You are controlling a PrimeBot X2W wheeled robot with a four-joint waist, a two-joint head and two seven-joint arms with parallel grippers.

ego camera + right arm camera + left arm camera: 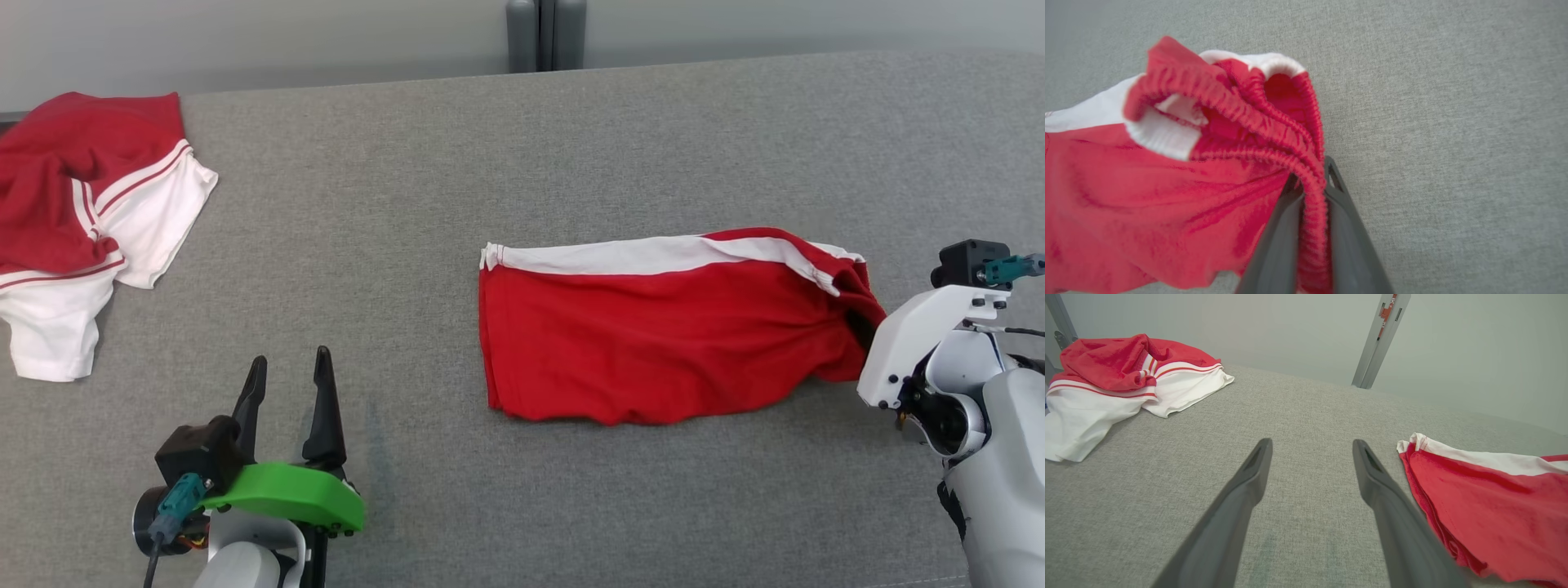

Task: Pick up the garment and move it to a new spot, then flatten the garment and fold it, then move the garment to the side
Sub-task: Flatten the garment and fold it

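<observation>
Sticker lettering unreadable; right hand pinches garment.

- desk: grey woven fabric cover, spans nearly the full head view
- wall behind it: plain, pale grey-green
- grey metal post at the desk's far edge, upright against the wall
- light: soft, even, faint shadows
</observation>
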